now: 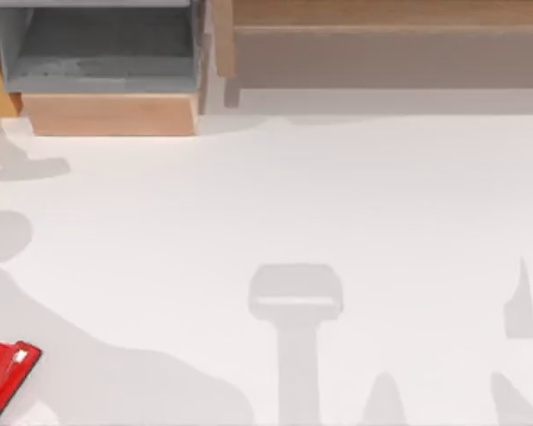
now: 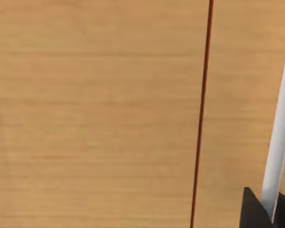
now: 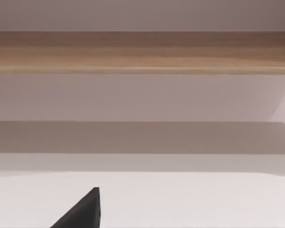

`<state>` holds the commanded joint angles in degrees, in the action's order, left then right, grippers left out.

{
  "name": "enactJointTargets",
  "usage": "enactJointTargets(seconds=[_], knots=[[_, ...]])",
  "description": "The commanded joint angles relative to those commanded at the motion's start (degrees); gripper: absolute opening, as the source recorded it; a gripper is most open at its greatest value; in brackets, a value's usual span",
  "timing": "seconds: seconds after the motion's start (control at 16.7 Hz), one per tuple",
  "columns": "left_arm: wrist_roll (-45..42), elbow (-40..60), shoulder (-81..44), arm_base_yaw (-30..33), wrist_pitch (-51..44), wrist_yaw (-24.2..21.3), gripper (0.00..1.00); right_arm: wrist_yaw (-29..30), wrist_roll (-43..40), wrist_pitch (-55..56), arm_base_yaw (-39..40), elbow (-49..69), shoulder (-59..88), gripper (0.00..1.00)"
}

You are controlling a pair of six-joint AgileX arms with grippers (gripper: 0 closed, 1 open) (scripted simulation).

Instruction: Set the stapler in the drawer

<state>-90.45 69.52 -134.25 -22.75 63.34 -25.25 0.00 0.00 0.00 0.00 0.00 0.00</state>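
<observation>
The stapler [image 1: 6, 377] lay flat on the white table [image 1: 275, 204] at its near left corner, tilted on a diagonal, the end with the small white mark pointing toward the far side; part of its body ran past the near edge of the top view. The drawer [image 1: 107, 114] was not yet pulled open; an open compartment of the cabinet stood at the far left, its tan front panel facing the near side and its grey floor bare, well apart from the stapler; just to its right ran a long wooden shelf [image 1: 382, 53] along the far edge. In the left wrist view a dark fingertip [image 2: 251, 211] of the left gripper sat before a tan wooden panel [image 2: 95, 114]; whether its fingers were spread, I cannot tell. In the right wrist view a dark fingertip [image 3: 83, 211] of the right gripper hung over the table, facing the shelf; its fingers' state likewise cannot be told.
</observation>
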Motion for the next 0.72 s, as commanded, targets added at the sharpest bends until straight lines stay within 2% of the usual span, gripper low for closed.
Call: enactJointTargets(seconds=[0.18, 0.54, 0.72], knots=[[-0.09, -2.24, 1.11, -0.66, 1.24, -0.54, 0.00, 0.00, 0.00, 0.00, 0.00, 0.00, 0.00, 1.00], [-0.08, -14.22, 6.39, -3.54, 7.42, -3.48, 0.00, 0.00, 0.00, 0.00, 0.00, 0.00, 0.00, 1.00], [-0.20, -15.89, 7.27, -4.05, 8.48, -3.96, 0.00, 0.00, 0.00, 0.00, 0.00, 0.00, 0.00, 1.00]])
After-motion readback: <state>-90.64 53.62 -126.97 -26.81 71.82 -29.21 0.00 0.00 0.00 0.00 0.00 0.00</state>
